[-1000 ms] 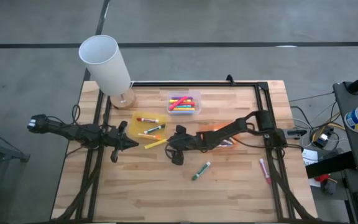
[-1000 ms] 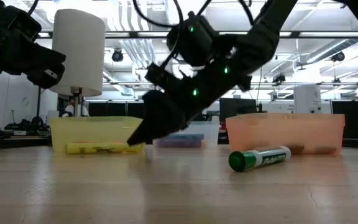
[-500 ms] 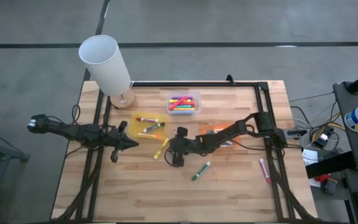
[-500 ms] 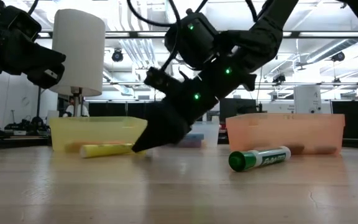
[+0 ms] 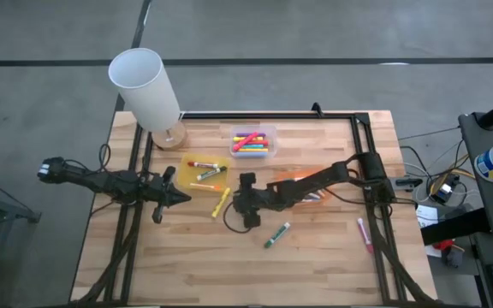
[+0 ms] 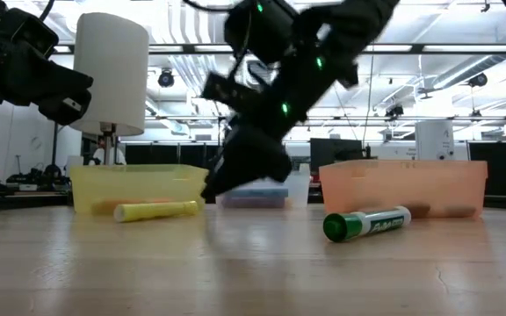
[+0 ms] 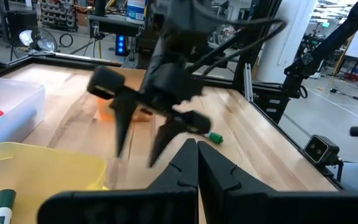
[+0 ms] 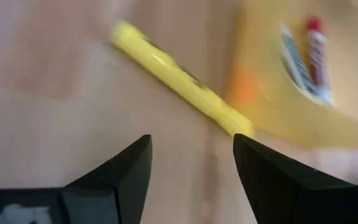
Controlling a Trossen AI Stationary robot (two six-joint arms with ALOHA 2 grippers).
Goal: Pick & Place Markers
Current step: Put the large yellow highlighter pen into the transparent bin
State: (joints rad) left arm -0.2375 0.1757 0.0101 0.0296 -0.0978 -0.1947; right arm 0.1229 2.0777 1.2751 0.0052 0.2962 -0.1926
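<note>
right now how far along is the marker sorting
Partly done. Some markers already lie in the yellow tray and the clear tray. Nothing is held: the right gripper is open above the yellow marker on the table, and the left gripper waits shut beside the yellow tray. Left on the table: that yellow marker, the green marker and the pink marker.

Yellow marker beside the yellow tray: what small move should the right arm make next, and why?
Probably lower the right gripper over the yellow marker and close on it. The marker lies loose on the table just outside the yellow tray, the jaws are open and empty, and the wrist view shows the marker slightly ahead of them, so a short advance seems needed first.
</note>
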